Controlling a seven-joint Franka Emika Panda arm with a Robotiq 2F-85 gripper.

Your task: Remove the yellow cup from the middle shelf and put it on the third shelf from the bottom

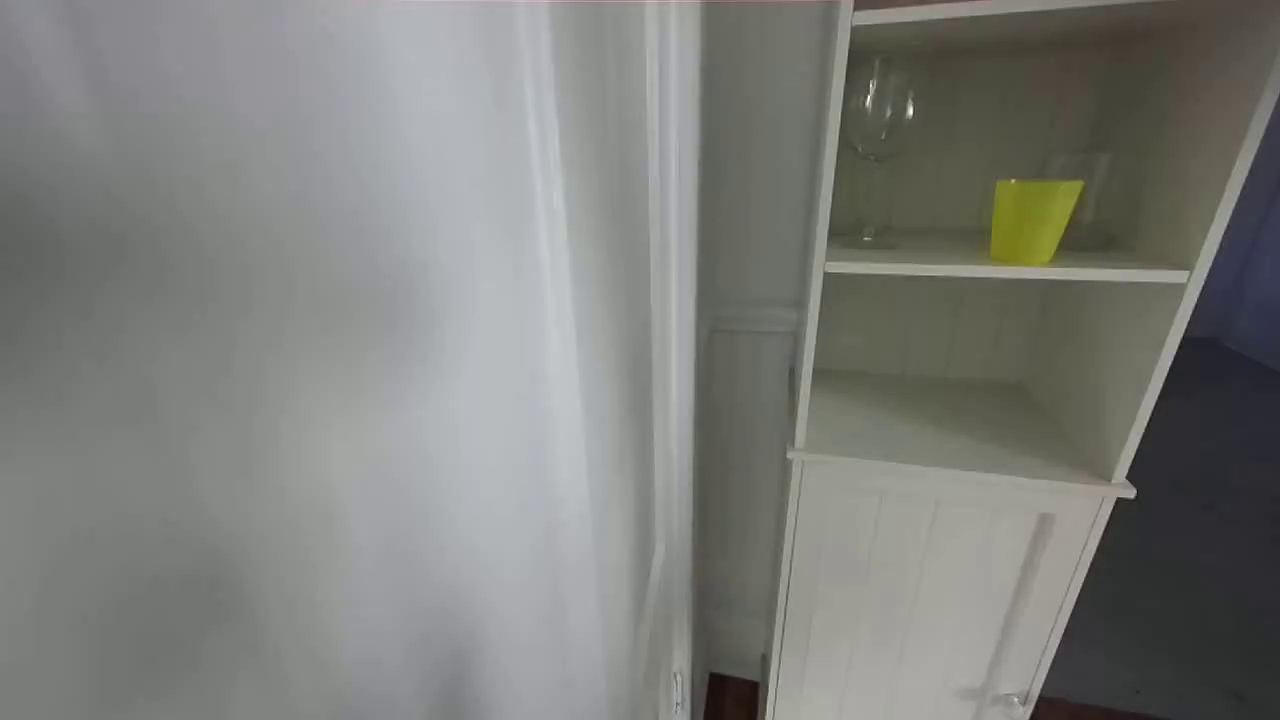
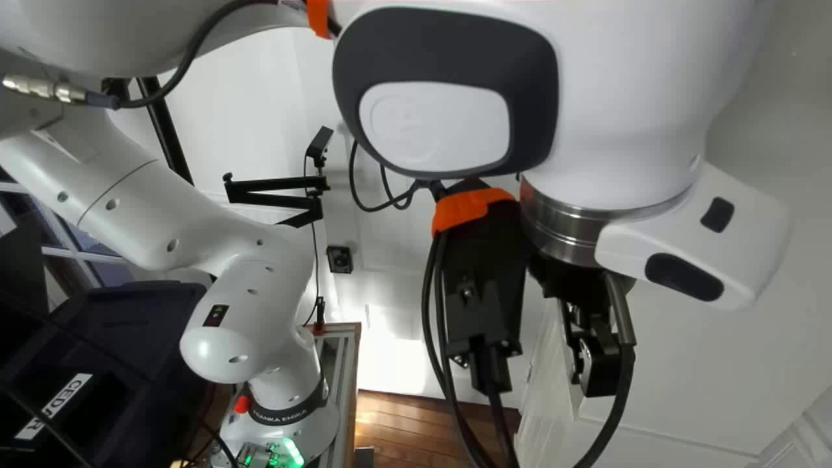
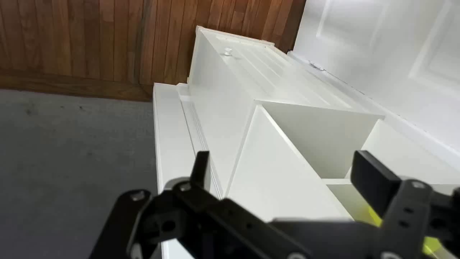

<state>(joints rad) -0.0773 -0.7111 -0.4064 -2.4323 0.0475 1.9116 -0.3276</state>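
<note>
The yellow cup (image 1: pixel 1035 222) stands upright near the front edge of the middle shelf (image 1: pixel 910 268), toward one side of the white cabinet. Another white shelf (image 1: pixel 1000 11) lies above it. In the wrist view, bits of the yellow cup (image 3: pixel 432 245) show behind one finger; most of it is hidden. The middle shelf's edge (image 3: pixel 336 181) also shows there. My gripper (image 3: pixel 287 171) is open, its fingers wide apart with nothing between them. It is outside the cabinet, its fingers on either side of the side panel in the picture. An exterior view shows part of the gripper (image 2: pixel 595 364).
A clear wine glass (image 1: pixel 882 110) stands at the far end of the same shelf. A clear squat glass (image 1: pixel 1092 205) stands behind the cup. The cabinet's side panel (image 3: pixel 280 172) and lower ledge (image 1: pixel 930 420) are close by. Cables (image 2: pixel 442 364) hang from the wrist.
</note>
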